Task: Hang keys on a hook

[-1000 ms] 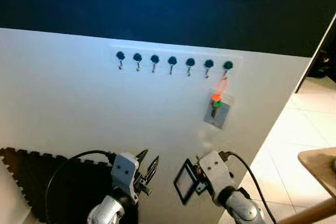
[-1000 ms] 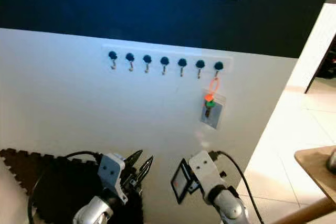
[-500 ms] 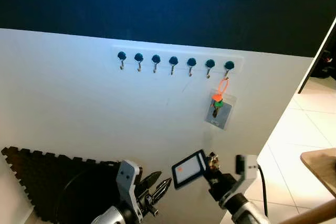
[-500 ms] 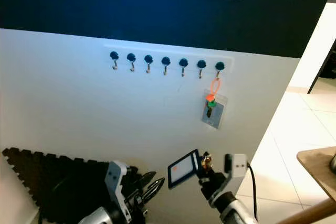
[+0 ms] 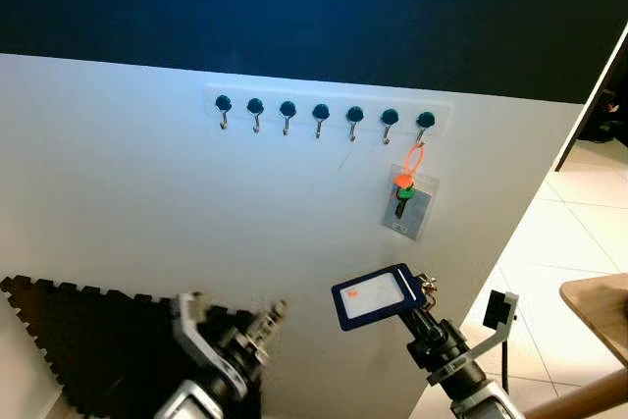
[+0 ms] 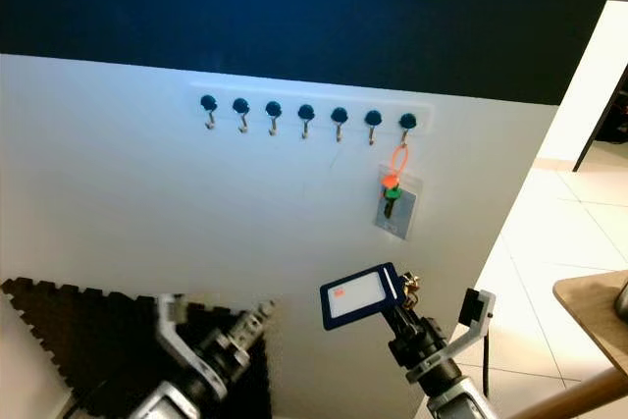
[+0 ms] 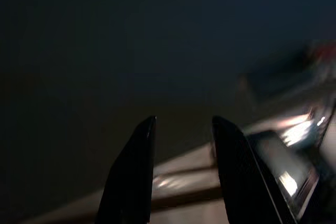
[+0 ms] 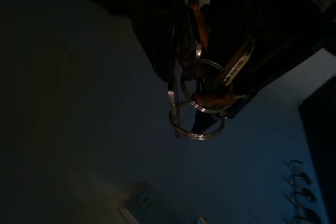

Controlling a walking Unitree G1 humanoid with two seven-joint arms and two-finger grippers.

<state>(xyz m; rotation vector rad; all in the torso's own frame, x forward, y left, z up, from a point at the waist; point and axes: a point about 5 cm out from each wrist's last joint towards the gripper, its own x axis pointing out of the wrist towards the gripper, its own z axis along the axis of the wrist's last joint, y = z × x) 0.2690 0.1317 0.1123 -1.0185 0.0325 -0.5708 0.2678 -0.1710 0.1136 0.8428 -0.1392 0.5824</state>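
Gripping a bunch of keys [image 8: 202, 95] with a blue card tag [image 5: 378, 294], the right gripper [image 5: 424, 313] has its fingers [image 8: 157, 19] closed on the rings, well below the hook rail [image 5: 324, 110] on the white wall. The left gripper [image 7: 181, 166], blurred, shows fingers [image 7: 131, 177] slightly parted, holding nothing.

We can read no text, number or brand anywhere. The blue-framed card holder [image 5: 379, 295] on the key bunch carries a pale card with a small orange mark — too small for us to make out as letters. The clear tag [image 5: 409, 209] hanging with the orange and green keys on the hook rail [image 5: 324, 112] has faint marks near its lower edge — blurred, illegible to us.
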